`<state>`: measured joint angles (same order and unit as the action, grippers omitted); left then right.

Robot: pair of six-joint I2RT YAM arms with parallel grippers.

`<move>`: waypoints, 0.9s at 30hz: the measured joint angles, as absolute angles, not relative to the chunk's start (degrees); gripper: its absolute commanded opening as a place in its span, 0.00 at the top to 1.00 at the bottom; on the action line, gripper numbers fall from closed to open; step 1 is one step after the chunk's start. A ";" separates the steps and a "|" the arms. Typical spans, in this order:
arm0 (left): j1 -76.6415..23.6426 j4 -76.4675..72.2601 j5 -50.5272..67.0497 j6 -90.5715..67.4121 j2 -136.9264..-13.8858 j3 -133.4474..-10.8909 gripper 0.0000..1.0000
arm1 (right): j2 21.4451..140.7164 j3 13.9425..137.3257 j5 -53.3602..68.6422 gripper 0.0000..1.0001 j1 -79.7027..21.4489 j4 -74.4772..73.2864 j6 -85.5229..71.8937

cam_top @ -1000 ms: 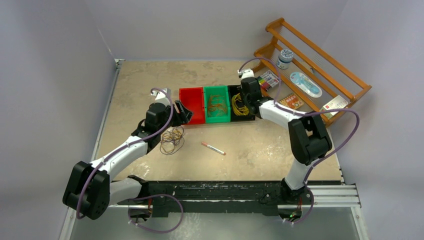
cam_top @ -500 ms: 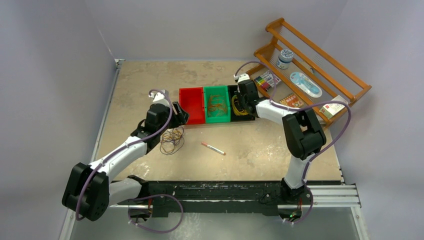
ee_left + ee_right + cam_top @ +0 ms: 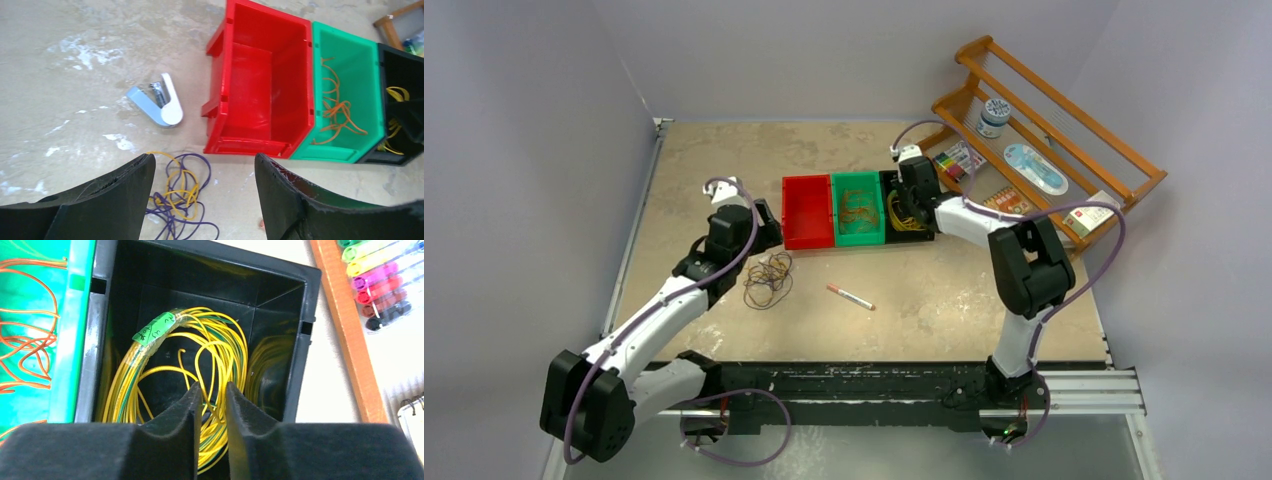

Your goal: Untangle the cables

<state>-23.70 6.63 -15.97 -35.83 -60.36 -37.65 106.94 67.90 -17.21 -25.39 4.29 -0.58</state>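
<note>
A loose tangle of purple and yellow cables (image 3: pixel 768 279) lies on the table in front of the red bin (image 3: pixel 807 214). In the left wrist view the tangle (image 3: pixel 177 200) lies below and between my fingers. My left gripper (image 3: pixel 762 232) (image 3: pixel 202 160) is open and empty above it. Orange cables (image 3: pixel 340 110) lie in the green bin (image 3: pixel 858 190). A yellow-green cable coil (image 3: pixel 210 340) with a green label fills the black bin (image 3: pixel 300 315). My right gripper (image 3: pixel 902 208) (image 3: pixel 214 386) hangs over this coil with its jaws a narrow gap apart, and yellow strands show through the gap.
A white and blue stapler-like object (image 3: pixel 160 102) lies left of the red bin. A red-tipped pen (image 3: pixel 851 297) lies mid-table. A wooden rack (image 3: pixel 1114 150) with markers (image 3: pixel 380 290) and small items stands at the back right.
My left gripper has drawn back to the left, away from the red bin. My right arm shifted slightly, its gripper still over the black bin.
</note>
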 measured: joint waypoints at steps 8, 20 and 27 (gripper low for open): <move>-23.70 13.50 -22.26 -34.74 -59.20 -39.51 0.25 | 98.98 67.59 -18.22 0.55 -25.39 4.08 -0.89; -23.70 18.48 -23.00 -35.59 -58.57 -39.70 0.27 | 82.30 59.90 -4.47 0.53 -25.41 11.14 -2.15; -23.70 16.84 -20.14 -36.82 -63.70 -38.59 0.40 | 82.11 57.47 5.85 0.52 -25.52 12.75 -3.42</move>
<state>-23.70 16.84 -20.14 -36.82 -63.70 -38.59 82.11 57.47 5.85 -25.52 12.75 -3.42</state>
